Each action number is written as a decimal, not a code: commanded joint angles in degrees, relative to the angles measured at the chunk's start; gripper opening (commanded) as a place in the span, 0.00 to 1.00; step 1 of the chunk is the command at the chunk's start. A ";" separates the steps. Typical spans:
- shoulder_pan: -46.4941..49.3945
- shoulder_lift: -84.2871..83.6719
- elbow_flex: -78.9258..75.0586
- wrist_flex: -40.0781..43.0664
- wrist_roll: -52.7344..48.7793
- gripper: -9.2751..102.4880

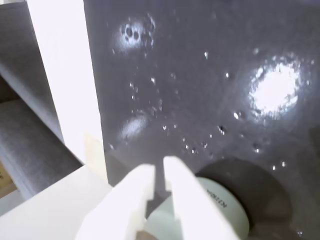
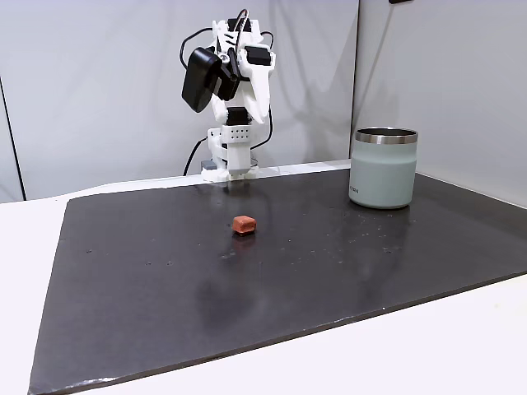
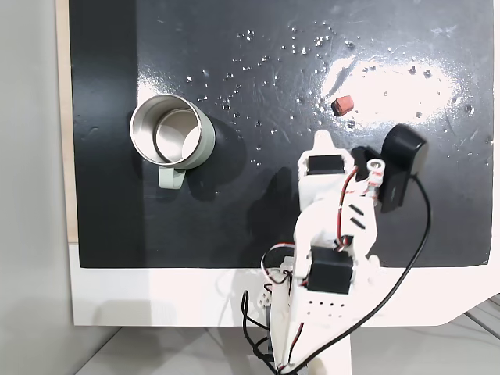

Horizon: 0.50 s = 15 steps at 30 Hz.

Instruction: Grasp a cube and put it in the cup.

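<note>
Reaching out from its base over the mat, gripper (image 1: 159, 172) raised with fingers nearly together and nothing between them, the arm on the move. Cube (image 2: 244, 224) out on the mat's middle, well apart from the cup (image 2: 383, 169) in a fixed view. Cup upright, mouth open, ready for a drop from above.

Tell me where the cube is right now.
In a fixed view the cube lies alone on the black mat, left of the cup and in front of the arm.
</note>
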 commanded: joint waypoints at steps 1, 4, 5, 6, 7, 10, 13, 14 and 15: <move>2.72 -6.42 -9.49 0.97 -2.81 0.08; 4.92 -12.39 -14.06 1.58 -4.22 0.08; 5.54 -14.50 -15.73 2.02 -4.66 0.08; 6.06 -16.70 -17.40 2.55 -5.10 0.08; 6.59 -18.98 -19.25 3.34 -5.36 0.08; 8.26 -26.46 -24.96 5.62 -5.62 0.08; 9.05 -34.45 -31.82 9.14 -6.24 0.08; 9.05 -37.09 -34.10 10.63 -6.68 0.08; 8.79 -39.55 -36.39 12.30 -7.29 0.08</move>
